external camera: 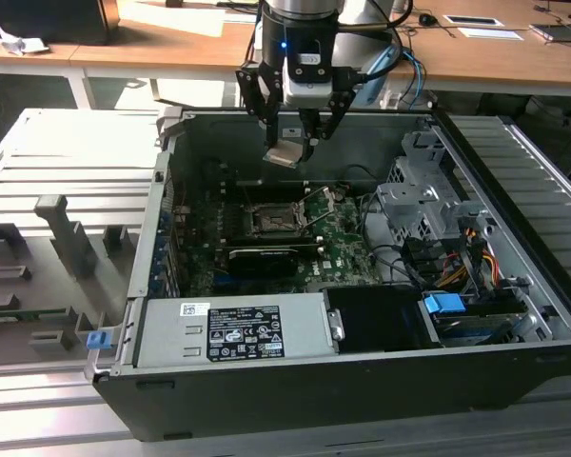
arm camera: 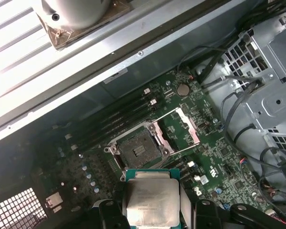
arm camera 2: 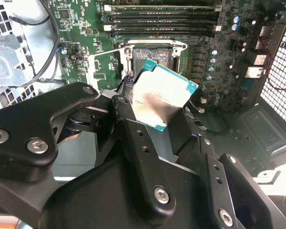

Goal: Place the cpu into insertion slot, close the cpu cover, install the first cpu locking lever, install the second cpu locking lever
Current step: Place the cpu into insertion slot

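Note:
My gripper [external camera: 291,143] hangs over the open computer case and is shut on the cpu [external camera: 285,155], a small square chip with a pale metal face. The chip is held tilted, well above the green board. The insertion slot [external camera: 271,221] lies below it, open, with a dark centre. Both wrist views show the cpu [arm camera 2: 159,98] [arm camera: 150,200] between the black fingers [arm camera: 107,213], short of the insertion slot [arm camera: 138,149] [arm camera 2: 152,53]. The cpu cover [arm camera: 182,130] stands swung open beside the slot, and a thin lever rod [arm camera: 190,149] sticks out near it.
A labelled grey box [external camera: 233,328] fills the case's near side. A metal drive cage [external camera: 428,205] with cables stands at the exterior view's right. Long black memory slots [arm camera 2: 162,21] run beside the socket. A black card [external camera: 262,257] lies between socket and grey box.

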Controlling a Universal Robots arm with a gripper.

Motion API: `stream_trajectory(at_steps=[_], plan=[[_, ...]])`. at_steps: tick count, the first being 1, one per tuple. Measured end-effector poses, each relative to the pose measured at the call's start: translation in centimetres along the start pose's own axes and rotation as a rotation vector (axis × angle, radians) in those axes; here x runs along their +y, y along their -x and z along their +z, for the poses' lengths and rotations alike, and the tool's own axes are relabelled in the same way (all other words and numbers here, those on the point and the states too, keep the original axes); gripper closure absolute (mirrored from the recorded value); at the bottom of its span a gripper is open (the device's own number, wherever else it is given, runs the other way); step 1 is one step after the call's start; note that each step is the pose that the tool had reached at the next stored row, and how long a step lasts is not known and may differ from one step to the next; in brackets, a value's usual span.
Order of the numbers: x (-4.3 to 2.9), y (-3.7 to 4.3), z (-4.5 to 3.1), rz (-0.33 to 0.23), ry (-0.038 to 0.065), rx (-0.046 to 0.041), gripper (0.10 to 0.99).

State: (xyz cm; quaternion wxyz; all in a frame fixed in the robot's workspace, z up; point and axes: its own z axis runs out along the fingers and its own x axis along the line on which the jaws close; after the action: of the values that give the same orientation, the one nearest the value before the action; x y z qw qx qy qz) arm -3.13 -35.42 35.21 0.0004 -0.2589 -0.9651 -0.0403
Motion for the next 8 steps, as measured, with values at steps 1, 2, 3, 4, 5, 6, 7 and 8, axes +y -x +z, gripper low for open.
stream_trajectory(at_steps=[1,2,3,4,5,6,7,8], plan=[[0.0,0.0,0.01,0.001,0.0,-0.0001,0.553],[0.0,0.0,0.01,0.001,0.0,-0.0001,0.553],[0.0,0.0,0.02,0.001,0.0,-0.0001,0.553],[0.0,0.0,0.02,0.002,0.0,-0.0002,0.553],[0.0,0.0,0.02,0.002,0.0,-0.0002,0.553],[0.0,0.0,0.03,0.002,0.0,-0.0002,0.553],[0.0,0.0,0.03,0.002,0.0,-0.0002,0.553],[0.0,0.0,0.04,0.003,0.0,-0.0003,0.553]])
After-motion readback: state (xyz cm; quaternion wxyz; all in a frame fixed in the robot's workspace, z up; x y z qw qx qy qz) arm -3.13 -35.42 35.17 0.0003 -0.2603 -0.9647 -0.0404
